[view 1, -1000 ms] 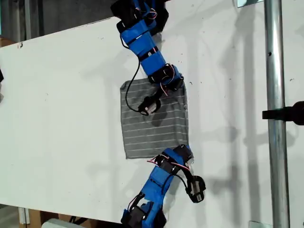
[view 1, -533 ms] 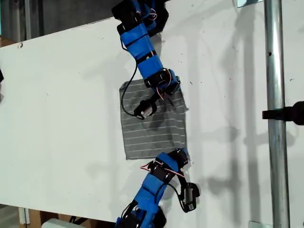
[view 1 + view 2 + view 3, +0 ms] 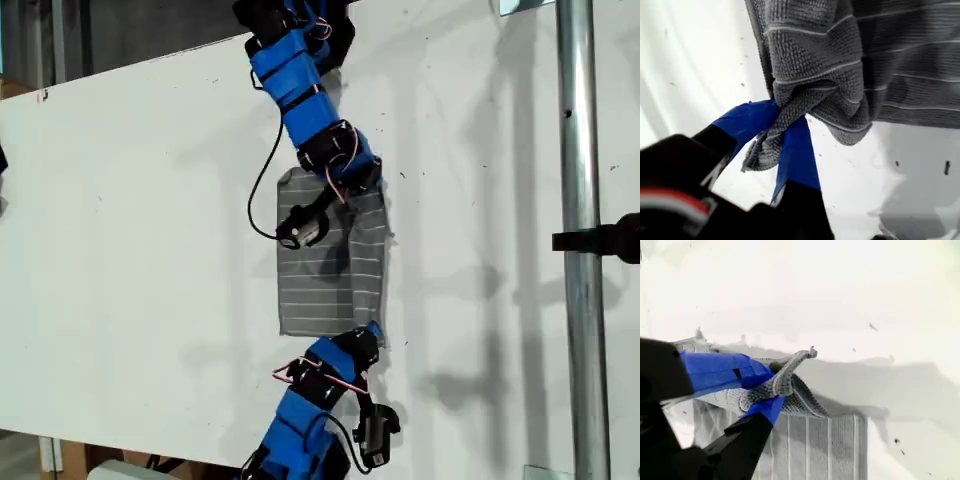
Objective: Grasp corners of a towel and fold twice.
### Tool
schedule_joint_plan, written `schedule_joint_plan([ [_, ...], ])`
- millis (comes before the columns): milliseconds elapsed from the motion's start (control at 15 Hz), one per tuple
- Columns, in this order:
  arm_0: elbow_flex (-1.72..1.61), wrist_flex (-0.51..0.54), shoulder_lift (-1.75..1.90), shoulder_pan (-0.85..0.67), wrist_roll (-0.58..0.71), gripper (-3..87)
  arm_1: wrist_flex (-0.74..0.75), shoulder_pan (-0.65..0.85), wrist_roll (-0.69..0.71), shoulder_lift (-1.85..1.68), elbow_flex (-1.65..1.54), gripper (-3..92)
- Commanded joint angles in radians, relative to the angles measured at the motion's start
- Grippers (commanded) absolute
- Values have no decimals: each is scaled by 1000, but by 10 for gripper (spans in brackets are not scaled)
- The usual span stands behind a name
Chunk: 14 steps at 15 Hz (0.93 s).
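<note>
- Gripping a bunched wad of the towel, my first tool has its two blue-taped jaws pinched tight on the cloth. A short tail of fabric pokes out behind the jaws, toward the arm.
- Ahead of my first tool, the rest of the grey striped cloth spreads out beyond the jaw tips. A rounded fold sags just next to the pinch, and white bench shows on either side of it.
- My second tool is also clamped down, its blue jaws nipping one of the corners. The hemmed tip sticks out just past the jaw tips.
- From that pinch the cloth drops away from my second tool and lies flat on the bench, with its pale stripes running away from the jaws.
- In the exterior view the towel lies on the white bench between two blue arms. One arm's tool sits at one end of the cloth and the other arm's tool at the opposite end.
- Both of those tools are on the edge of the cloth toward the exterior view's right. That edge is rucked up into a long fold running from one tool to the other.
- I cannot tell from the wrist views which of the two arms carries which tool.
- A metal pole stands well apart from both tools, toward the exterior view's right.
</note>
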State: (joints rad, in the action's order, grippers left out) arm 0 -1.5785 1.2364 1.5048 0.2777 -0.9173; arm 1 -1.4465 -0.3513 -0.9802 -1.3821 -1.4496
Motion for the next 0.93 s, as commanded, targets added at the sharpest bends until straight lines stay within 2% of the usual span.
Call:
schedule_joint_plan([
  [0, -46, 58, 94, -222, 58, -30, -14, 179, 64, -117, -69, -2],
  [200, -83, 63, 95, -499, 192, -30, 6, 397, 239, -126, -95, -2],
  [400, -71, 49, 83, -686, 293, -30, 60, 609, 414, -140, -89, -2],
  [667, 18, 97, 84, -772, 330, -30, 117, 805, 597, -225, -72, -2],
  [867, 31, 126, 127, -785, 318, -30, 121, 827, 617, -324, -98, -2],
])
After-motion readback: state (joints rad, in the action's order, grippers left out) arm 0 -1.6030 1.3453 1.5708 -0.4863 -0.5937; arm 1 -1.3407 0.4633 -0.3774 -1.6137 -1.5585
